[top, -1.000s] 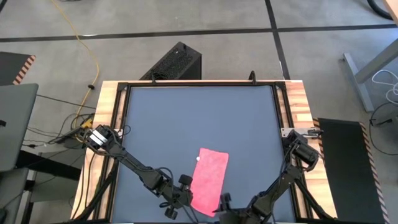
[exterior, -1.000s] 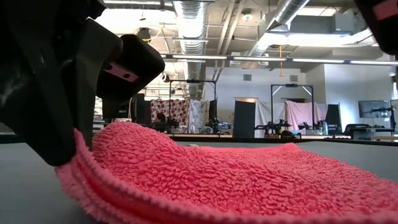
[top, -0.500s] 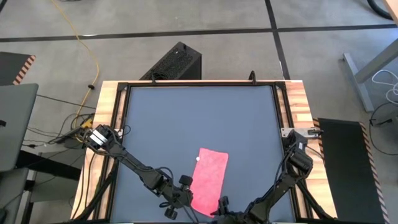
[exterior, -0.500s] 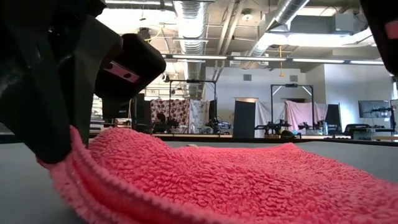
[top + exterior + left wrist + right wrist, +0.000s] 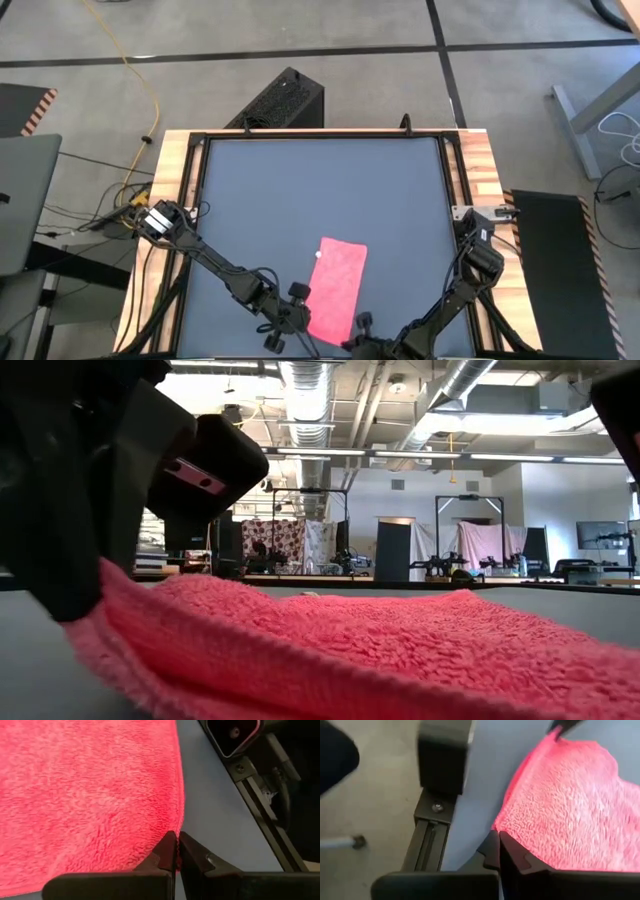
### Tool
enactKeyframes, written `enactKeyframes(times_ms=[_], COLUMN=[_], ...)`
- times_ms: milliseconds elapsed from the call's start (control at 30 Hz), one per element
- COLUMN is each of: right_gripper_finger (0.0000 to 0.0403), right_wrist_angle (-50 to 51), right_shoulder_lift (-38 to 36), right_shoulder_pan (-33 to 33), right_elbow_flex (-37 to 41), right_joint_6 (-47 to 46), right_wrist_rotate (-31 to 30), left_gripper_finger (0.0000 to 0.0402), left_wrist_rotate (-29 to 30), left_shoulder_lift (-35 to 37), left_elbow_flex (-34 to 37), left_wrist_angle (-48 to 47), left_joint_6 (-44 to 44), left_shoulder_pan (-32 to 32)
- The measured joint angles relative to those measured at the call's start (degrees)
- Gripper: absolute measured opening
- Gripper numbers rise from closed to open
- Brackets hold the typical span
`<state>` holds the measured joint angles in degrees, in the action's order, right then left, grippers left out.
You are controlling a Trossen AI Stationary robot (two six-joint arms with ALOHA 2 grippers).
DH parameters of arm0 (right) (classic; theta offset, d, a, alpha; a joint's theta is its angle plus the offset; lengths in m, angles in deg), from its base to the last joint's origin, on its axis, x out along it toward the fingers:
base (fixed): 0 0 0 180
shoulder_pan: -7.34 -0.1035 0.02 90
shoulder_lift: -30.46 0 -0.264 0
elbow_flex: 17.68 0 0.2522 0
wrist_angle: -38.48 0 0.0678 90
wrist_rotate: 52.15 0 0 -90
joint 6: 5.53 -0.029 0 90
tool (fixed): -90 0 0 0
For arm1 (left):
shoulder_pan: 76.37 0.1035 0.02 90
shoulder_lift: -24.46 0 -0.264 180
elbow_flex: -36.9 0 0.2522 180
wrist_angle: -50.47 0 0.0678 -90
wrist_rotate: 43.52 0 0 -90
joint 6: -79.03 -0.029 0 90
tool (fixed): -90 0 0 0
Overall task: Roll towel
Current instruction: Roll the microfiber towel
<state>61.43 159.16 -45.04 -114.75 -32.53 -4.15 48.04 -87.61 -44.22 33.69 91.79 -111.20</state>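
Observation:
The pink towel (image 5: 336, 288) lies spread on the dark grey tabletop (image 5: 320, 190), close to the near edge, its long side running from far to near. My left gripper (image 5: 300, 322) is shut at the towel's near left corner and looms dark at the left of the low view (image 5: 70, 540). My right gripper (image 5: 358, 330) is shut at the near right corner. The towel's far part rests flat on the table. My left gripper pinches the towel's near left corner (image 5: 176, 831) between its two fingers, coming low from the table's left. In the low view that corner (image 5: 95, 605) stands raised a little off the table, while the towel behind it lies down. My right gripper pinches the towel's near right corner (image 5: 504, 826) between its two fingers, coming low from the table's right. The cloth beyond the fingers rises slightly, then lies on the table. One layer or several, I cannot tell.
Black rails and wooden side strips (image 5: 478, 170) frame the tabletop, and the near rail (image 5: 260, 815) runs close beside both grippers. The bare dark surface stretches to the far edge. A black box (image 5: 285, 100) sits on the floor beyond the table.
My right gripper has shifted slightly at the towel's near right corner and shut on it. In the low view the corner in my left gripper has moved a little toward the table's left edge, and the towel's near edge is drawn out flatter.

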Motion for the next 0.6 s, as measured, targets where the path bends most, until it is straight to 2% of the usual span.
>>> enactKeyframes(times_ms=[167,333,533,600], right_gripper_finger=[0.0014,0.0009,0.0013,0.0013], right_wrist_angle=[3.6,5.3,5.0,5.4], right_shoulder_lift=[-1.2,-4.8,-6.5,-6.5], right_shoulder_pan=[-0.3,-1.3,-1.0,-0.6], right_elbow_flex=[0.1,0.4,0.5,0.7], right_joint_6=[-14.4,-24.6,-36.8,-41.1], right_wrist_rotate=[-0.7,-2.1,5.4,6.1], left_gripper_finger=[0.0,0.0,0.0,0.0], left_wrist_rotate=[-3.3,-5.2,-5.5,-5.6], left_shoulder_lift=[0.0,0.0,0.0,0.0], left_elbow_flex=[0.0,0.0,0.0,0.0], left_wrist_angle=[0.2,0.7,3.4,4.1], left_joint_6=[2.4,5.3,6.0,6.4], left_shoulder_pan=[0.6,1.5,1.6,1.6])
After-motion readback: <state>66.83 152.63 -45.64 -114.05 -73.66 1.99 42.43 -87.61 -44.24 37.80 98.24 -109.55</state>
